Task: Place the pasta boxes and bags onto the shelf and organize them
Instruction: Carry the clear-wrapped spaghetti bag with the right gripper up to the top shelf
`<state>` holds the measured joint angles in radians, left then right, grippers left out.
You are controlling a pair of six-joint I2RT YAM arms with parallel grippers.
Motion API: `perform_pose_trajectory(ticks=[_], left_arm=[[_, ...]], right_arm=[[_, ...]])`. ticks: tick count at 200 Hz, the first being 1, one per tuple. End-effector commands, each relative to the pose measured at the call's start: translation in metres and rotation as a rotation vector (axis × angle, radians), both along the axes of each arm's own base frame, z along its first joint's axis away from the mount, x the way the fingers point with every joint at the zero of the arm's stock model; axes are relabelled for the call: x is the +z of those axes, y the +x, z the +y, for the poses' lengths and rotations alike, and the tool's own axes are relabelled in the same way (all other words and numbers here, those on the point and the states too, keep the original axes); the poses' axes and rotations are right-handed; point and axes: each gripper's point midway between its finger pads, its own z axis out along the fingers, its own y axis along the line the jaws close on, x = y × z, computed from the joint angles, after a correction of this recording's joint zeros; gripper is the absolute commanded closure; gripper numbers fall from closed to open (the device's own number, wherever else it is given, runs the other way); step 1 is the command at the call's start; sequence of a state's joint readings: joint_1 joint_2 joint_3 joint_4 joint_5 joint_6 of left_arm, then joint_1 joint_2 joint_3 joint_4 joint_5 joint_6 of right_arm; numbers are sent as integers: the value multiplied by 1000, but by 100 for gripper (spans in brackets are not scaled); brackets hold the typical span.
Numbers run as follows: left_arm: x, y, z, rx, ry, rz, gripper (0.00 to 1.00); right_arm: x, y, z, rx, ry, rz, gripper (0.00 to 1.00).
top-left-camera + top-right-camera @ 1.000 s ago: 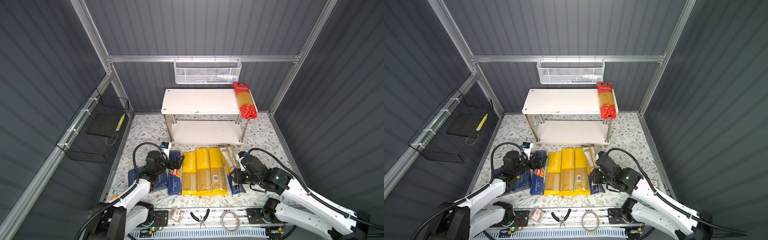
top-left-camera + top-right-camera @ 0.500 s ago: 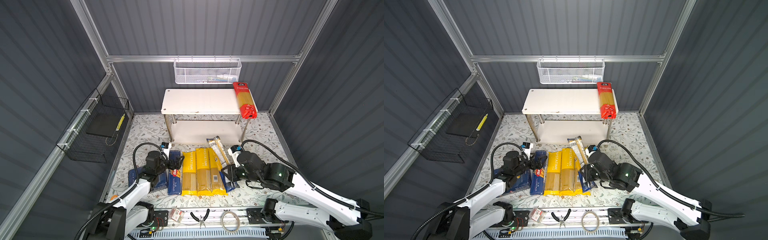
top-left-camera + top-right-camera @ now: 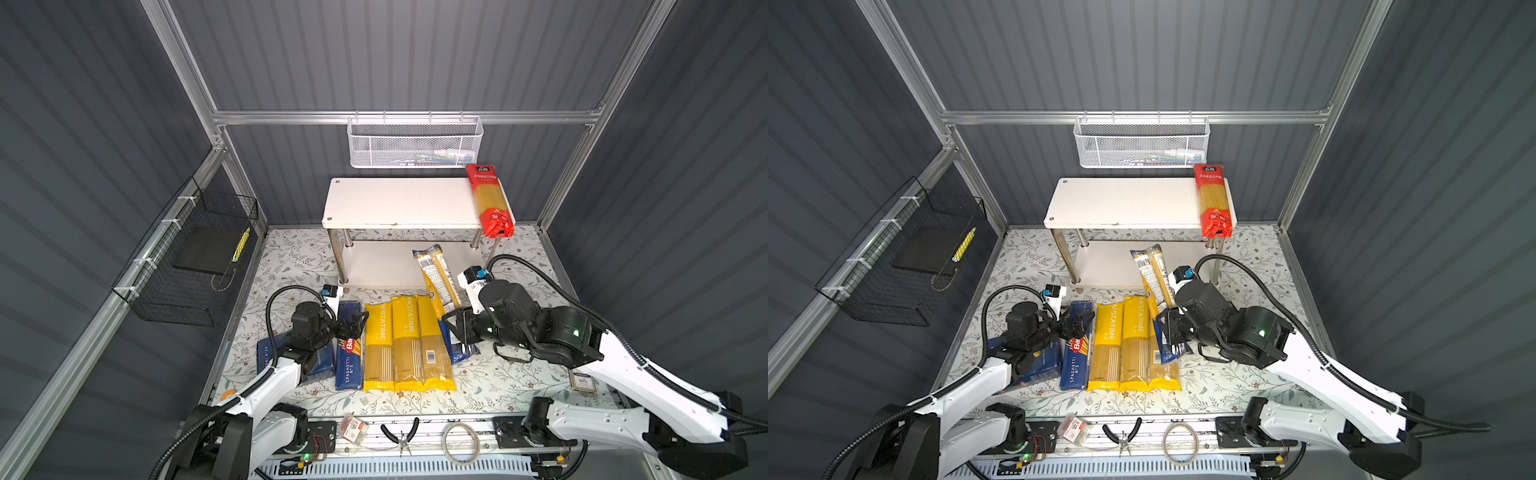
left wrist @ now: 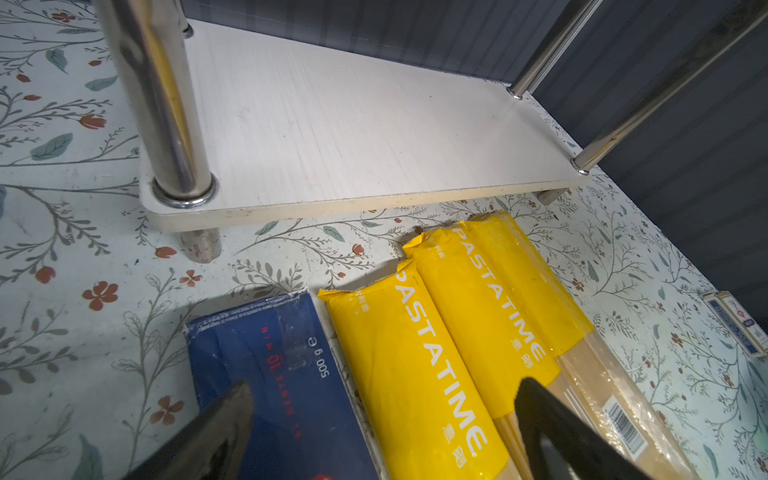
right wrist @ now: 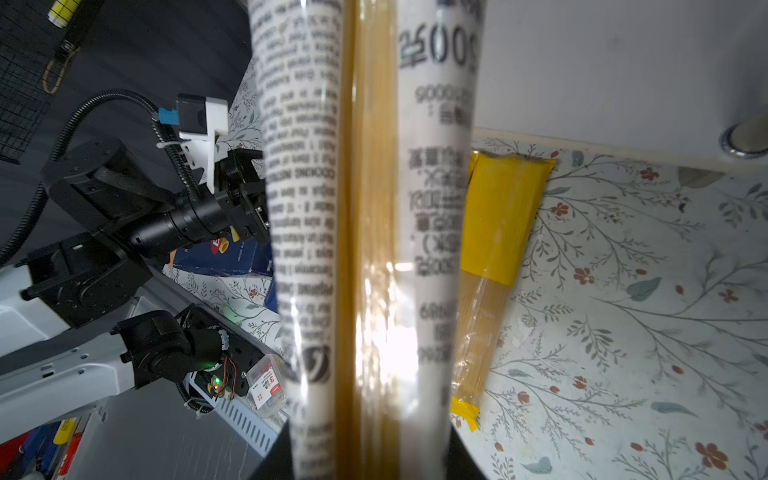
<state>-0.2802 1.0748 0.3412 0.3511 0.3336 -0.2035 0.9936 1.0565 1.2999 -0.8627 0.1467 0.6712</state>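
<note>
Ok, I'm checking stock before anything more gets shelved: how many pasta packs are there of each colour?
red bag: 1
yellow bags: 3
blue packs: 2
clear bag: 1
Total: 7

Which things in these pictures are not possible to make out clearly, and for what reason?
- White mesh basket: contents too small behind the mesh in both top views.
- Right pincer: fingertips hidden by the clear spaghetti bag it grips, in the right wrist view; print blurred there.
- Dark blue end of that bag: partly covered by the right arm in both top views.
- Small box: cut by the edge in the left wrist view.
</note>
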Motion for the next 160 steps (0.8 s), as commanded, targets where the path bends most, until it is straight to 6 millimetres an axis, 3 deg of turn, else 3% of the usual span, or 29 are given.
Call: perform_pose_trajectory(ticks=[1, 30, 38, 87, 160], left_arm=[[7, -2, 0, -2, -7, -15, 1], [7, -2, 0, -3, -8, -16, 1], [7, -2, 0, -3, -8, -14, 1], [7, -2, 0, -1, -10, -9, 1], [7, -2, 0, 1, -12, -6, 1]], right_arm=[[60, 18, 3, -19, 84, -161, 89], [83, 28, 3, -19, 93, -200, 89], [80, 36, 9, -20, 72, -193, 89], [106, 65, 15, -9, 97, -227, 89], [137, 106, 9, -56, 85, -306, 90]])
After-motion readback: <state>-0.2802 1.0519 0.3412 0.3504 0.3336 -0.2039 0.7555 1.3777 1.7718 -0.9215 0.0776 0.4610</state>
